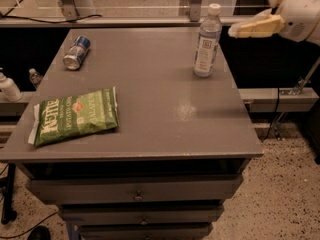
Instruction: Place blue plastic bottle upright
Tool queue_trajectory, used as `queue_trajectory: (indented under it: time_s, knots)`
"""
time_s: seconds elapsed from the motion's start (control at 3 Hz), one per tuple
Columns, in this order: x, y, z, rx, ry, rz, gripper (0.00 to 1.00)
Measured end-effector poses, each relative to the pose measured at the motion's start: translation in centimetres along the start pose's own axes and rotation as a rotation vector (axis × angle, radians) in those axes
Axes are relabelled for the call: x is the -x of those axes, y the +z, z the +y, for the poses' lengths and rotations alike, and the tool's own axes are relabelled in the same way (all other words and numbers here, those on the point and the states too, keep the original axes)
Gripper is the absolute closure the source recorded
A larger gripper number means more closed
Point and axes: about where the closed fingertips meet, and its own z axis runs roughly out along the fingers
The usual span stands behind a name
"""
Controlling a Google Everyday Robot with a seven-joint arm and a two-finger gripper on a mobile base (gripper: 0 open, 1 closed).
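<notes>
There's the blue plastic bottle [206, 41] on the table [160, 84], just left of and below the jaws, clear of them. It's tall on a narrow base and close to the right edge, so one stray sweep of the gripper [260, 11] could topple it off. Long axis vertical, white cap up; beyond it the jaws hang spread apart, holding nothing.

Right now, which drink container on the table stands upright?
The blue plastic bottle, white-capped, near the pincer at the right rear; the can lies on its side, left rear.
</notes>
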Motion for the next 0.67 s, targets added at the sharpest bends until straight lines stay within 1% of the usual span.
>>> queue_trajectory:
  time_s: [0.33,0.67]
  knots:
    - [9.56,-5.75,0.89,-0.097,-0.186,-0.076,0.00]
    - [9.55,-5.54,0.94,-0.094,-0.184,-0.077,0.00]
